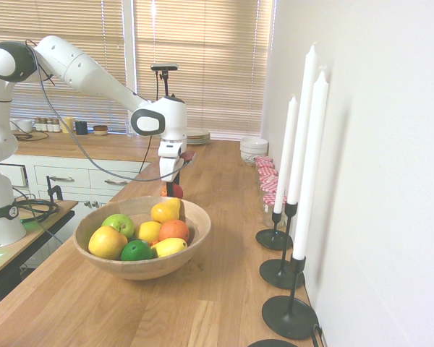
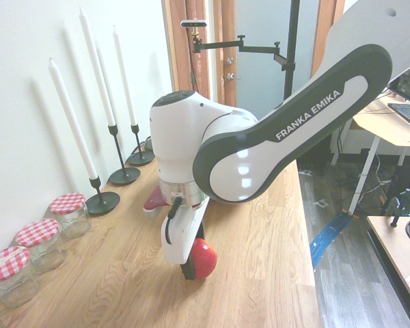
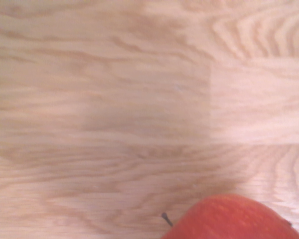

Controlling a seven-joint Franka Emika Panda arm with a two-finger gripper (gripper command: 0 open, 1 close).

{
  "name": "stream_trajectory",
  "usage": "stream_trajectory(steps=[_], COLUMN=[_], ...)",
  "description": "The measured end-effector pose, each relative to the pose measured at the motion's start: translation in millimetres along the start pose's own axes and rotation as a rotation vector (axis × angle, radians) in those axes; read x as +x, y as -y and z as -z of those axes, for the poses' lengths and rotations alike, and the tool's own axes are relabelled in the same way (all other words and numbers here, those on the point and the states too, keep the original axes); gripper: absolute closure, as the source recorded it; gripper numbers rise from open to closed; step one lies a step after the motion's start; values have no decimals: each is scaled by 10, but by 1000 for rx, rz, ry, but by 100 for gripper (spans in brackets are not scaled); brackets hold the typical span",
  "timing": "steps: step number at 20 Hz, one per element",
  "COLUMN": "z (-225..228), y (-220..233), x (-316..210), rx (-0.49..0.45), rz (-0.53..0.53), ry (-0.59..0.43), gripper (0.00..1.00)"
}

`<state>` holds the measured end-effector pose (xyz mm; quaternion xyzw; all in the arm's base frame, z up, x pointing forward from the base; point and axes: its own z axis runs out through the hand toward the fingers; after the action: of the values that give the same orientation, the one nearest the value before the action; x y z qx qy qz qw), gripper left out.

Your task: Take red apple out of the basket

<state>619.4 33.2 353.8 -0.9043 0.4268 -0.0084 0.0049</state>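
- Here the wooden bench (image 2: 260, 239) carries everything, its bare planks filling the wrist view.
- The basket (image 1: 192, 246) sits on it, keeping a green apple (image 1: 118, 224), an orange (image 1: 173, 230) and yellow fruit.
- The jaws (image 2: 191, 263) are closed around the red apple (image 2: 203, 258), low over the bench just behind the basket, likely ready to set down.

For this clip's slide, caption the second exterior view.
Gripper holds the red apple at the wooden counter, beside candlesticks and jars.
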Motion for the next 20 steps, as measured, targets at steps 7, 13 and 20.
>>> stream_trajectory(steps=[7,13,20], z=[-2,-2,-127], y=[-7,-8,-70], x=[9,8,-22], rx=[2,2,-12], rz=[-8,-10,-18], ry=[1,1,11], gripper=[0,0,0])
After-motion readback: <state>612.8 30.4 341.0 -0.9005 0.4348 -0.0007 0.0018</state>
